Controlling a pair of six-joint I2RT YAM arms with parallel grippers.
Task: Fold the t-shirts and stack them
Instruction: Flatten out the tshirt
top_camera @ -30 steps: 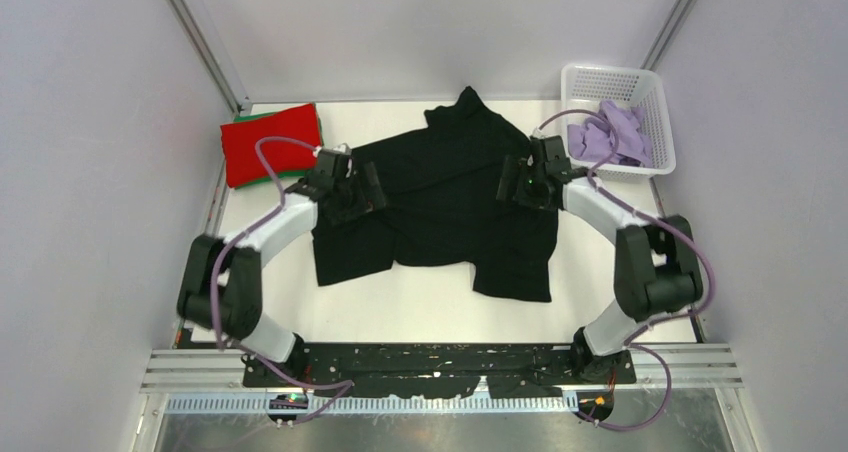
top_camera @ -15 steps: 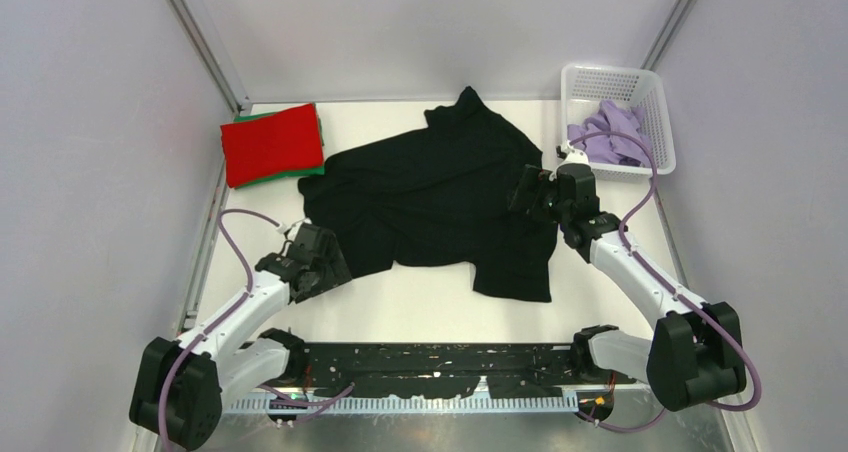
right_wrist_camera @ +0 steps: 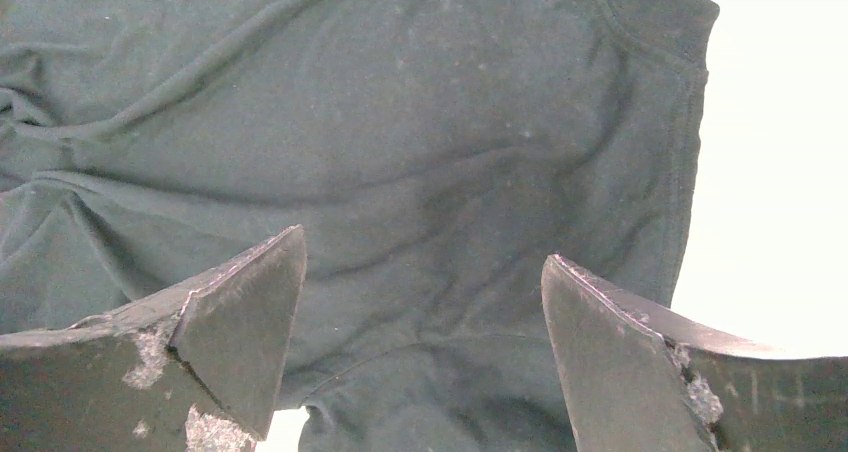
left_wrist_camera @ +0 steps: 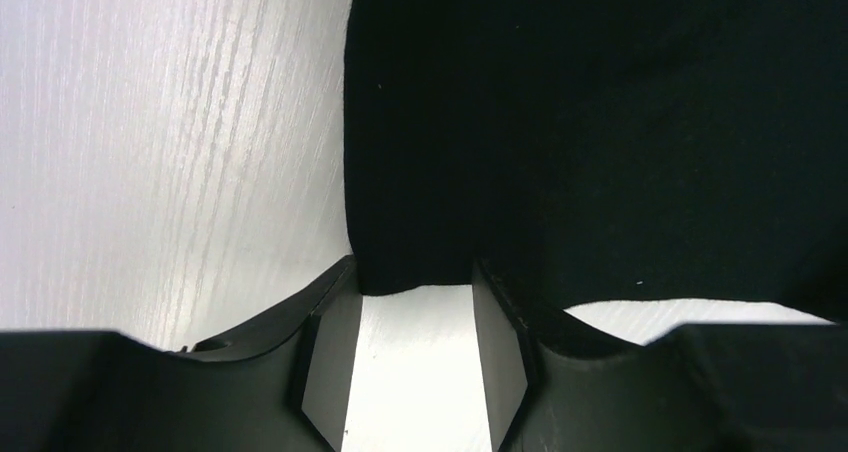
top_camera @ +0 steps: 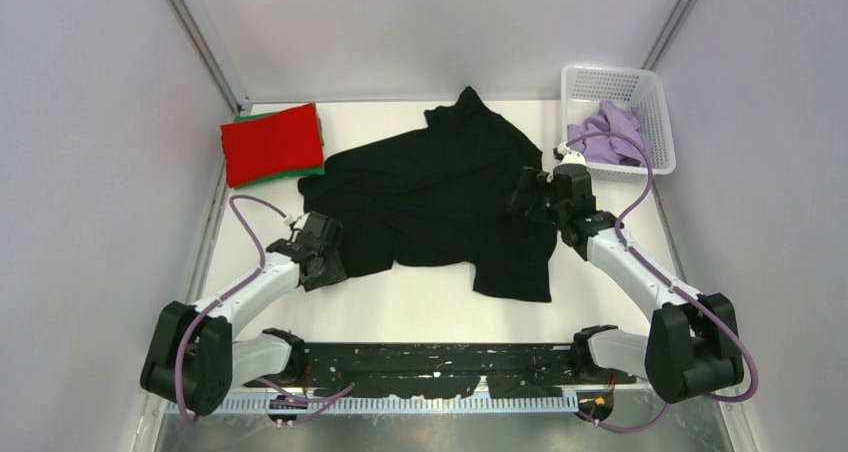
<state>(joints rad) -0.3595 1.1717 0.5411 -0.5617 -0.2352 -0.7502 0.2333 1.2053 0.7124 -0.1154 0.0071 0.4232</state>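
Note:
A large black t-shirt (top_camera: 440, 192) lies crumpled and spread across the middle of the table. My left gripper (top_camera: 325, 262) is low at its near-left corner. In the left wrist view the black t-shirt (left_wrist_camera: 600, 122) has its hem corner just at the tips of that gripper (left_wrist_camera: 415, 272), whose jaws stand partly apart with bare table between the pads. My right gripper (top_camera: 528, 194) hovers over the shirt's right side, open wide above the dark cloth (right_wrist_camera: 400, 122) with nothing between its fingers (right_wrist_camera: 250, 312). A folded red t-shirt (top_camera: 272, 142) lies on a green one (top_camera: 303, 173) at the back left.
A white mesh basket (top_camera: 615, 72) at the back right holds a lavender t-shirt (top_camera: 610, 137). Grey walls close in the table on the left, right and back. Bare white tabletop (top_camera: 400, 307) shows between the black shirt and the arm bases.
My left arm drew back from the shirt's upper left to its near-left corner, and its jaws have narrowed. The right arm's elbow swung out right; its gripper stayed open at the shirt's right side.

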